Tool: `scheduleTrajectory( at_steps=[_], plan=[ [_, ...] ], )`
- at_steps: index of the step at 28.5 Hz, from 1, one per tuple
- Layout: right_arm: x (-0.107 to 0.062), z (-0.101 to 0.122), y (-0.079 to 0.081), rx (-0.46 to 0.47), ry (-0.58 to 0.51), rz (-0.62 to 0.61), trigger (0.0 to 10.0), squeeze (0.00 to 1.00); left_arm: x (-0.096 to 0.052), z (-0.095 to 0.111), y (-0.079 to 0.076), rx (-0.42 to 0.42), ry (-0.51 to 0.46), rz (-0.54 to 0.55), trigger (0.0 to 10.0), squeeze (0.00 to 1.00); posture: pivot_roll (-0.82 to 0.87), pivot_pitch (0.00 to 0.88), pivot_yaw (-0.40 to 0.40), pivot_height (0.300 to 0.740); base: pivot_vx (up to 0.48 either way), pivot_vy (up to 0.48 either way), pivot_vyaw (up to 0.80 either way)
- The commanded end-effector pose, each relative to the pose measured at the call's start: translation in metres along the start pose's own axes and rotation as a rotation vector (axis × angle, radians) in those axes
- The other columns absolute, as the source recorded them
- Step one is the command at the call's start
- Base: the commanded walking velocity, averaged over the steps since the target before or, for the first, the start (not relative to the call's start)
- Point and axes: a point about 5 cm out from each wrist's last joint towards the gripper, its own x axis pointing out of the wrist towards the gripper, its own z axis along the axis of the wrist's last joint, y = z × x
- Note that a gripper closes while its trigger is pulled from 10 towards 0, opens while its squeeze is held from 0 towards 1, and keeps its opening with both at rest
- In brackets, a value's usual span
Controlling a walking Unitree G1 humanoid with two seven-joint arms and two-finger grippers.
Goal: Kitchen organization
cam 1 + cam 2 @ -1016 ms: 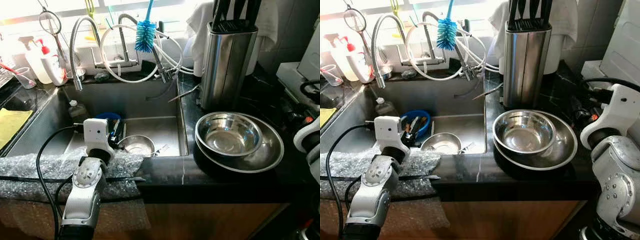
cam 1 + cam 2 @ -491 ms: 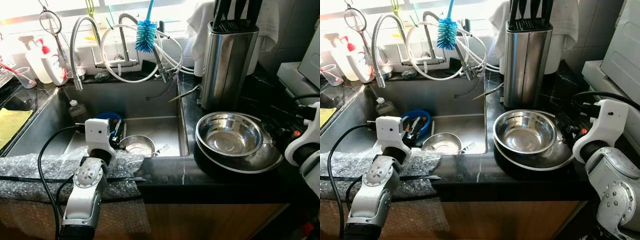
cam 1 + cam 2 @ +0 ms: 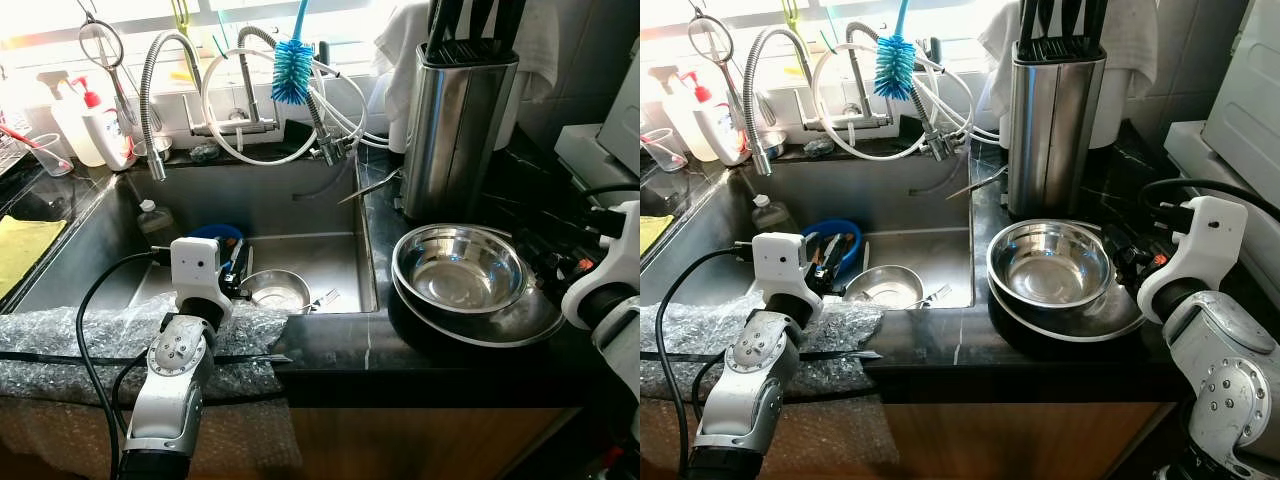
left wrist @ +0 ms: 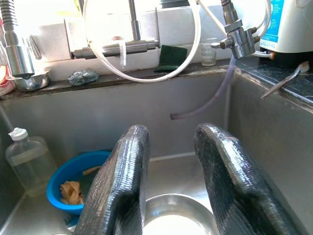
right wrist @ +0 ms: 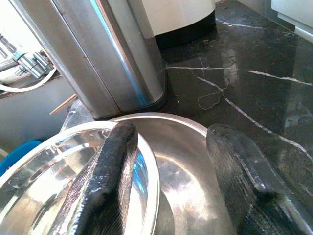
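Right wrist view: right gripper (image 5: 168, 161) parted, empty, over two nested bowls (image 3: 1065, 280) on the counter (image 3: 940, 345). Left gripper (image 4: 168, 166) parted, empty, above one bowl (image 3: 883, 287) in the sink (image 3: 930, 215).

The small bowl (image 4: 171, 218) in the sink is cut off by the frame edge.

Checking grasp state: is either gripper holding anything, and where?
Nothing held. Right gripper is open, straddling the stacked steel bowls' rim; left gripper is open above the sink.

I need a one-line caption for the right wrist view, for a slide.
Open right gripper over the rim of the large steel bowl, smaller bowl nested inside, beside the knife block.
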Motion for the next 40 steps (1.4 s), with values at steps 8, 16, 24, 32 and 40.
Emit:
scheduleTrajectory(
  at_steps=[8, 16, 24, 32, 40],
  plan=[
    [0.006, -0.008, 0.009, 0.024, 0.06, 0.035, 10.0, 0.0, 0.0, 0.001, 0.004, -0.001, 0.005, 0.019, 10.0, 0.0, -0.16, 0.0, 0.088, 0.74, 0.0, 0.0, 0.0],
    [0.009, -0.011, 0.012, 0.034, 0.082, 0.04, 10.0, 0.0, 0.0, 0.001, 0.004, 0.0, 0.008, 0.02, 10.0, 0.0, -0.16, 0.0, 0.086, 0.74, 0.0, 0.0, 0.0],
    [0.013, -0.014, 0.017, 0.051, 0.095, 0.057, 10.0, 0.0, 0.0, 0.0, 0.004, 0.001, 0.009, 0.022, 10.0, 0.0, -0.15, 0.0, 0.082, 0.74, 0.0, 0.0, 0.0],
    [0.015, -0.015, 0.02, 0.054, 0.1, 0.071, 10.0, 0.0, 0.0, 0.0, 0.003, 0.002, 0.012, 0.02, 10.0, 0.0, -0.15, 0.0, 0.081, 0.74, 0.0, 0.0, 0.0],
    [0.017, -0.014, 0.025, 0.057, 0.095, 0.09, 0.1, 0.0, 0.0, 0.0, 0.003, 0.003, 0.012, 0.02, 10.0, 0.0, -0.15, 0.0, 0.078, 0.74, 0.0, 0.0, 0.0]
  ],
)
